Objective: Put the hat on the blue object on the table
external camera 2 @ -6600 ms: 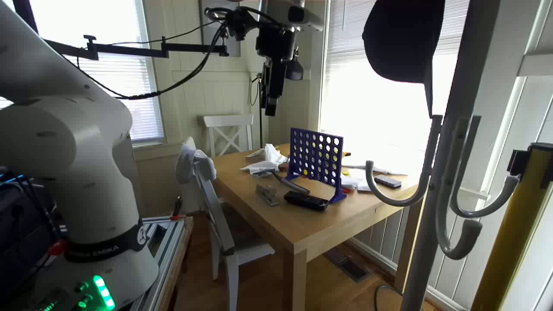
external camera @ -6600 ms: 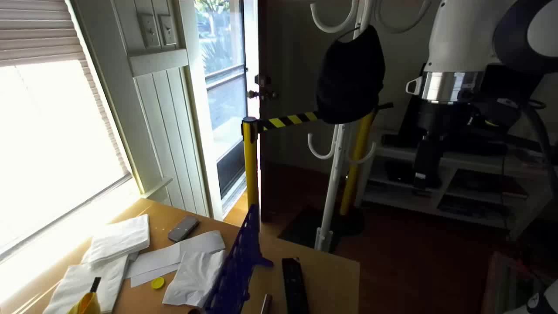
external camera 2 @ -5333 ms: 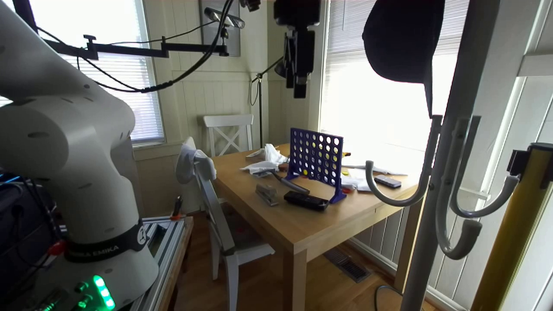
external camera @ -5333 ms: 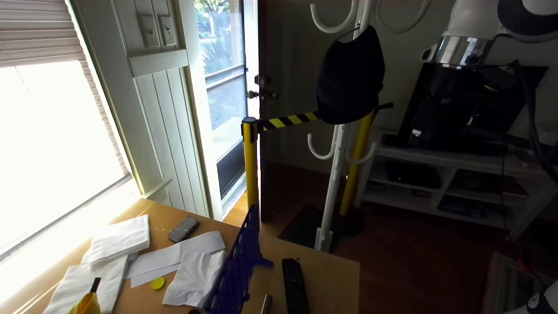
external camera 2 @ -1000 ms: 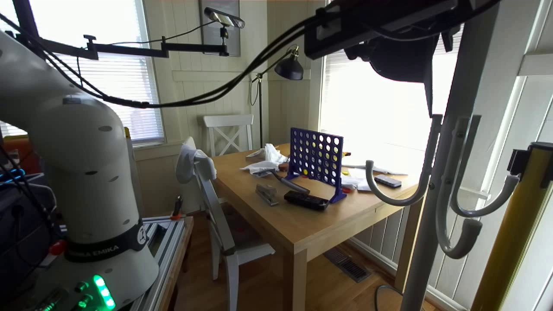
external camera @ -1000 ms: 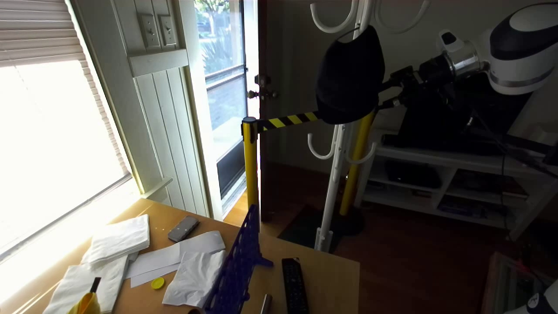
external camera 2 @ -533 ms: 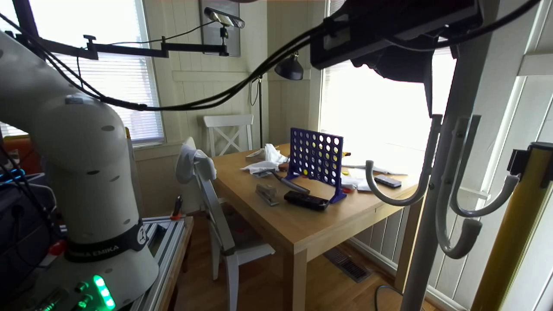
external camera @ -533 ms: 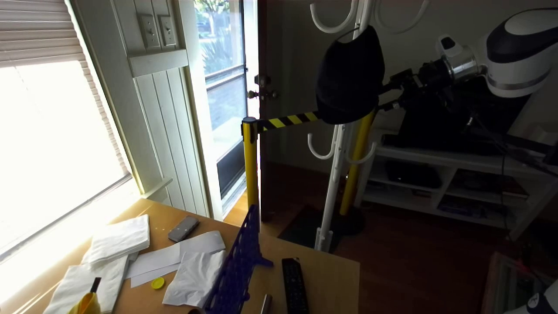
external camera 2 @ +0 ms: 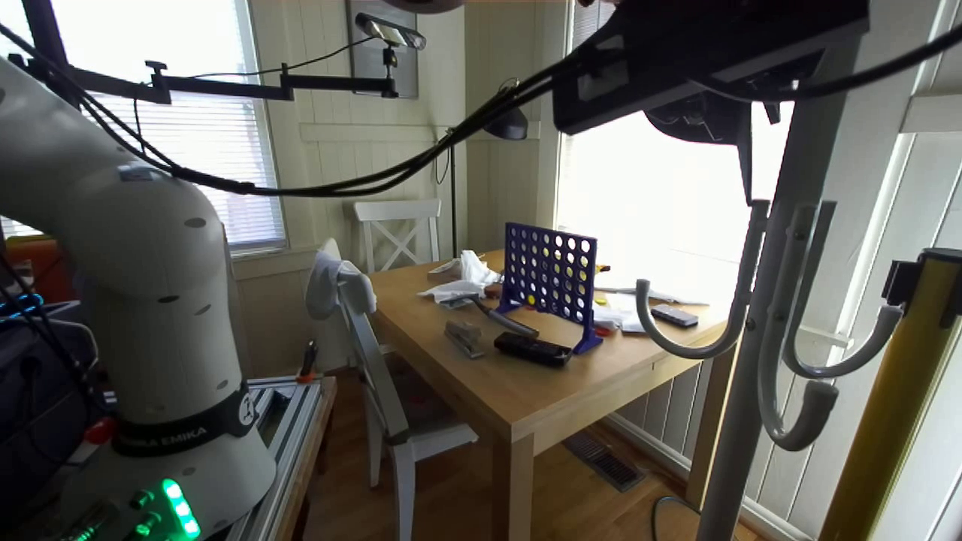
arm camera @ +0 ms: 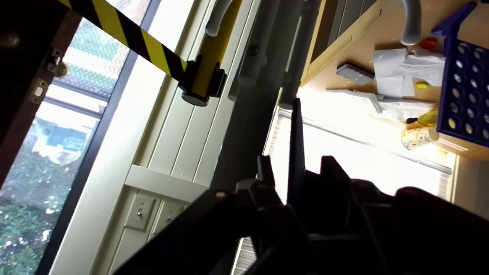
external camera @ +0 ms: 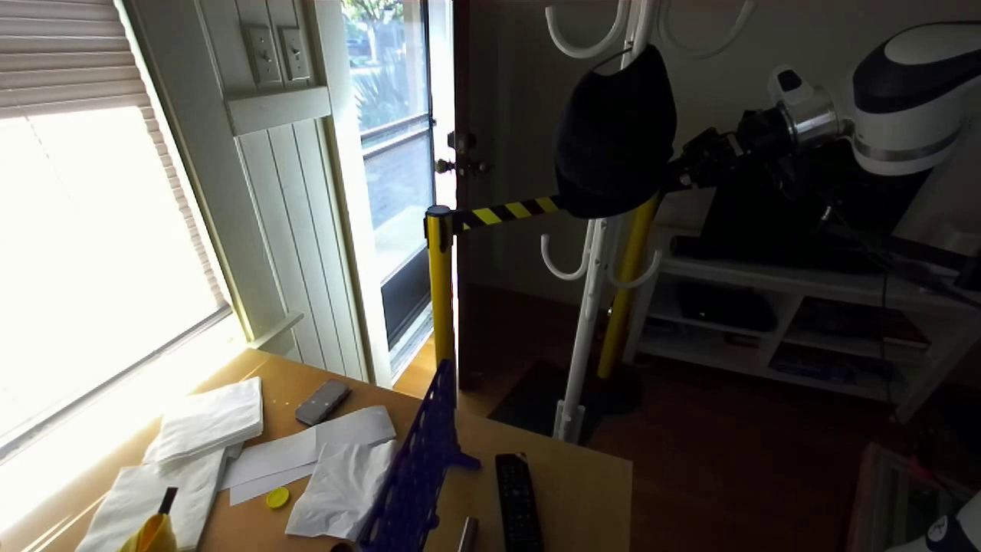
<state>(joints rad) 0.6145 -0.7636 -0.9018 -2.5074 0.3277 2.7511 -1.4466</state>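
The black hat (external camera: 617,138) hangs from the white coat rack, its brim (external camera 2: 745,161) pointing down. At the hat's right side in an exterior view is my gripper (external camera: 680,172), its tips partly hidden behind the hat. In the wrist view the gripper (arm camera: 295,156) has its fingers apart, and a thin dark edge, apparently the brim (arm camera: 297,133), stands between them with bright slits on both sides. The arm covers much of the hat in an exterior view. The blue object (external camera 2: 551,274), an upright frame with round holes, stands on the table (external camera 2: 526,391).
The coat rack (external camera: 586,330) has curved hooks (external camera 2: 691,349) near the gripper. A yellow post (external camera: 441,284) carries a striped belt (external camera: 506,213). On the table lie a black remote (external camera 2: 532,349), a stapler (external camera 2: 464,338), white papers (external camera: 341,491) and a grey box (external camera: 323,402).
The arm has swung from pointing down to reaching at the hat. Over the last second it shifted slightly and the fingers drew closer together. The hat still hangs in place.
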